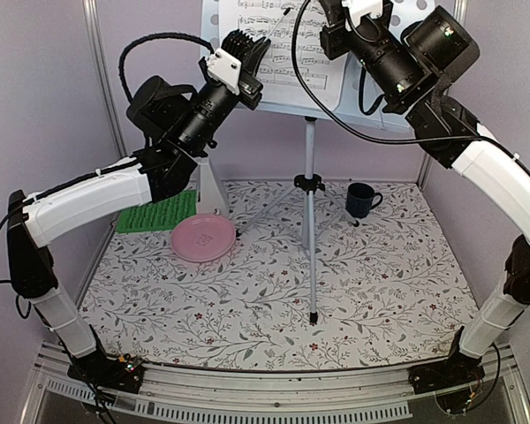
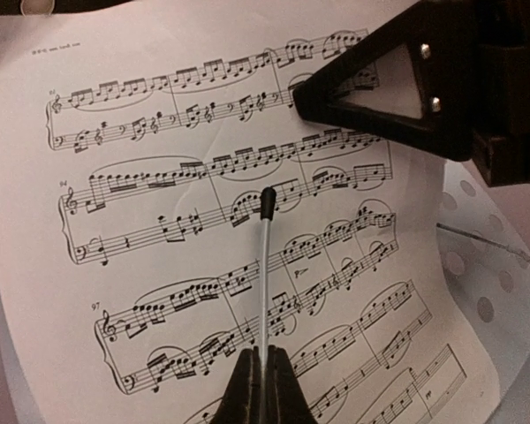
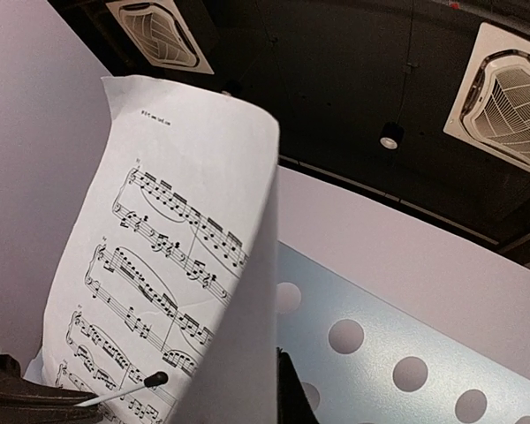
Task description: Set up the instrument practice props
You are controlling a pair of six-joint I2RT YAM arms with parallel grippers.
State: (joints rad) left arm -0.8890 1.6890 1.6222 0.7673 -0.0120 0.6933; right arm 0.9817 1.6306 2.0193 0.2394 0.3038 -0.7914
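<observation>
Up on the pale blue-grey perforated metal music stand (image 1: 309, 159), carried by a slim silver tripod, rests a white paper music sheet (image 2: 159, 247). It is smooth and printed with black piano notation. Bar numbers 94 and 97 can be read; the small header line cannot. The sheet's right edge curls forward off the round-holed plate. The left pincer (image 2: 265, 367) is fully closed on a thin silver retainer wire (image 2: 264, 265) with a black tip, which lies across the page. The right pincer (image 2: 305, 95), black and triangular, is also closed, pinching the sheet's right edge. Down on the floral-patterned surface (image 1: 380, 283), a green mat (image 1: 159, 214) lies flat beside a white pyramid-shaped metronome (image 1: 210, 190), near a round pink plate (image 1: 203, 238).
</observation>
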